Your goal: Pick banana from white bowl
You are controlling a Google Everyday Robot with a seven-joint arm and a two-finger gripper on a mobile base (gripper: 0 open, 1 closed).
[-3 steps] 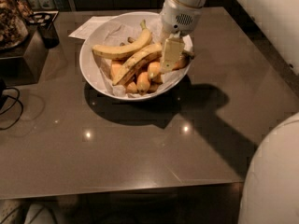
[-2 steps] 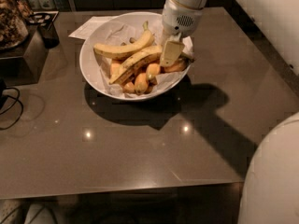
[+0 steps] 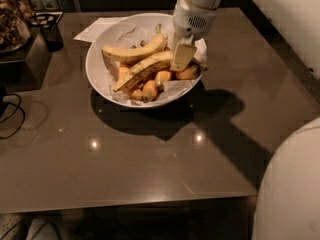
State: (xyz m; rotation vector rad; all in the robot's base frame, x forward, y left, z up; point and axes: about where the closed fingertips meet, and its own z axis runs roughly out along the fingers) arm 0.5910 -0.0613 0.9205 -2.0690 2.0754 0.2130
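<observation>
Looks down steeply from above the near edge of the table [image 3: 150, 174], rather close. Faces the white bowl [image 3: 97, 70] at upper centre, with the gripper [image 3: 182, 59] low over its right side.

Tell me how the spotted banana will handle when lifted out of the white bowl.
The banana looks firm enough to lift whole, but its dark streaks hint at ripe, bruisable flesh. It rests on small orange fruits, which may roll as it leaves. The tool sits at its right end, so it could pivot down.
</observation>
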